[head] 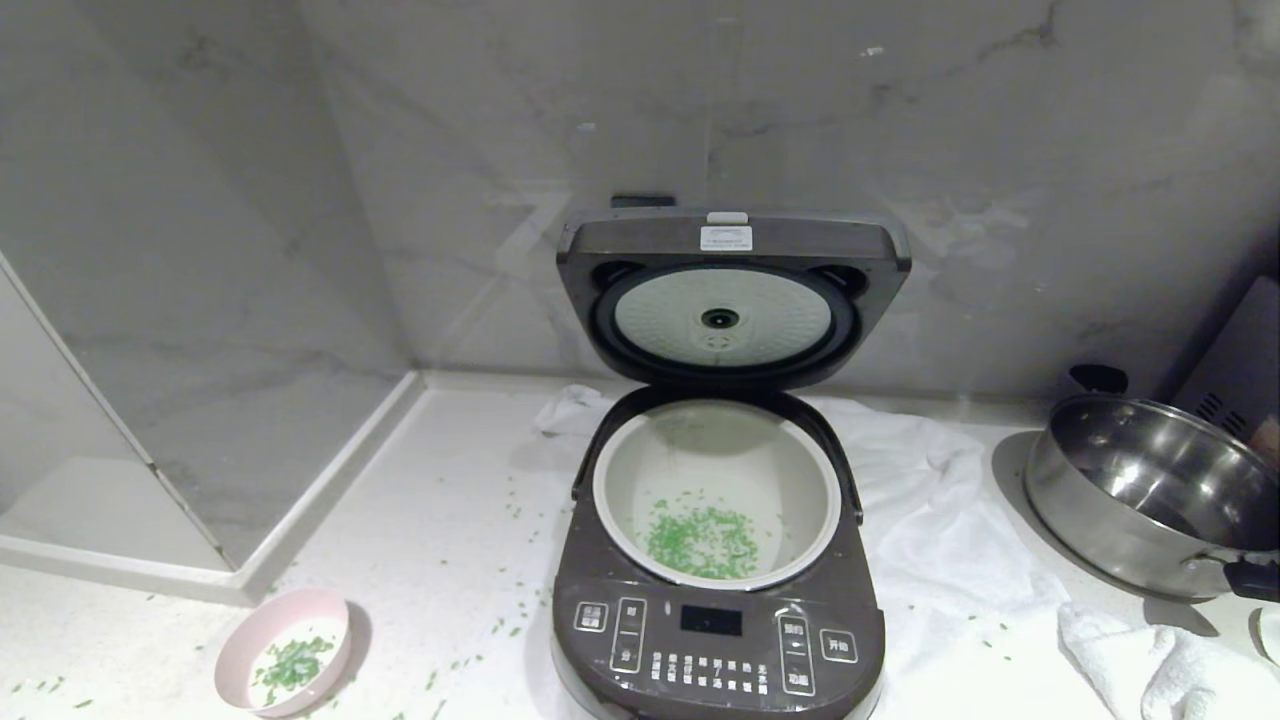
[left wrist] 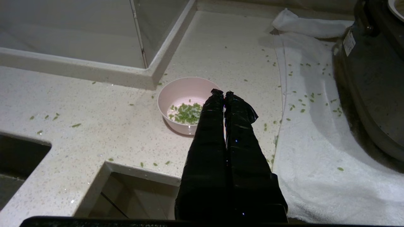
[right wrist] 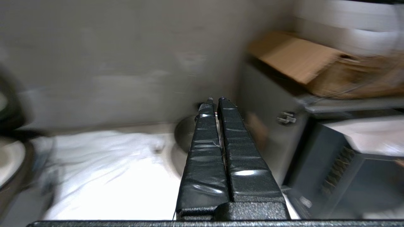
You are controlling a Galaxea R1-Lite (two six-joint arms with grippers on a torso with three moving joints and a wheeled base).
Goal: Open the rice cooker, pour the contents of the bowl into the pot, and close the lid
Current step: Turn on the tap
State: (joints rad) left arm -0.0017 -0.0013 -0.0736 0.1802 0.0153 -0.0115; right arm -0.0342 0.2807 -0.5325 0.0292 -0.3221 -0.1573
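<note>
The dark rice cooker point(head: 715, 640) stands at the counter's front with its lid point(head: 730, 300) tipped up and open. Chopped green contents point(head: 703, 541) lie in the white pot point(head: 620, 480). The pink bowl point(head: 285, 650) sits upright on the counter left of the cooker, with some green bits still inside. Neither arm shows in the head view. My left gripper point(left wrist: 224, 93) hovers shut and empty, pointing toward the bowl point(left wrist: 183, 94). My right gripper point(right wrist: 215, 100) is shut and empty, off to the cooker's right, pointing toward the steel pan point(right wrist: 183, 135).
A steel pan point(head: 1150, 490) with a black handle sits at the right beside white towels point(head: 950, 540). Green bits are scattered over the counter point(head: 440, 520). A glass partition point(head: 150, 400) and raised ledge stand at the left. A dark appliance point(right wrist: 356, 170) and cardboard box point(right wrist: 303, 60) lie further right.
</note>
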